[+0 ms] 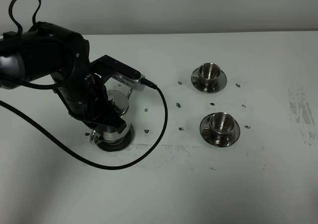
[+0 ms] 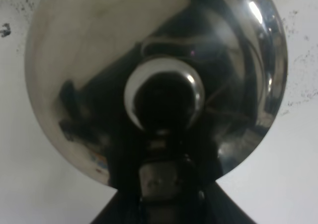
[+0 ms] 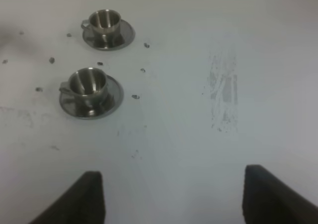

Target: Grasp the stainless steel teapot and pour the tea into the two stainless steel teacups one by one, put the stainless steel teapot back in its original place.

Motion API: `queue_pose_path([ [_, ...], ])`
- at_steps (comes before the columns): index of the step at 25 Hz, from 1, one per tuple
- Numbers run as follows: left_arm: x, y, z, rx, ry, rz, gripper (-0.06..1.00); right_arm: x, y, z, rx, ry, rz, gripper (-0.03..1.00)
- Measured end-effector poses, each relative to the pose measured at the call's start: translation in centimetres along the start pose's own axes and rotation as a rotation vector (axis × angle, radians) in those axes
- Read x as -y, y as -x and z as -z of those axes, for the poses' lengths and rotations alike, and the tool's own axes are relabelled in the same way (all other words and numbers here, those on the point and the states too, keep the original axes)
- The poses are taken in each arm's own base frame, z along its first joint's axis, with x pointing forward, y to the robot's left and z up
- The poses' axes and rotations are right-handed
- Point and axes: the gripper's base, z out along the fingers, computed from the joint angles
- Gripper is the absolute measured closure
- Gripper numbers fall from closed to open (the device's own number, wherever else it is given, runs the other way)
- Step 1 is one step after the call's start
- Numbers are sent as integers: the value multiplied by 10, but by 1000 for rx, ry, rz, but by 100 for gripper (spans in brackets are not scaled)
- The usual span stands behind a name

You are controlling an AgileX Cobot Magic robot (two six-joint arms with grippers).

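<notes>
left arm folded down over stainless steel teapot (image 1: 119,101) at left of table (image 1: 263,184). left gripper (image 1: 105,115) pinched tight on its handle. teapot over saucer (image 1: 125,136). right gripper (image 3: 171,199) spread wide, empty. far teacup (image 1: 208,72) and near teacup (image 1: 221,123) well apart from teapot, at right.

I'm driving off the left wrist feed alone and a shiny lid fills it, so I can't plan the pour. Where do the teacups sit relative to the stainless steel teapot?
Observer: In the exterior high view both stand to the right of the stainless steel teapot, each on its own saucer: the far teacup and the near teacup.
Operator: What is the right arm doing?
Observer: The right end effector is open and holds nothing, with bare table beneath it and the cups beyond it.
Operator: Is the pot off its saucer?
Observer: The flat saucer shows directly under it. I cannot tell whether they touch.
</notes>
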Motion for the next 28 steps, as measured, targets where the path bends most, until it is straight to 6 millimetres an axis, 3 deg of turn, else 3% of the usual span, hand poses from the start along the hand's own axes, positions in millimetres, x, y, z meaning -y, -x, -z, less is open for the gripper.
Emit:
queue_pose_path([
  [17, -19, 38, 68, 77, 54, -411, 74, 0, 0, 0, 0, 0, 1, 37],
  [23, -32, 48, 74, 53, 59, -567, 74, 0, 0, 0, 0, 0, 1, 37],
  [28, -38, 70, 71, 79, 84, -719, 74, 0, 0, 0, 0, 0, 1, 37],
])
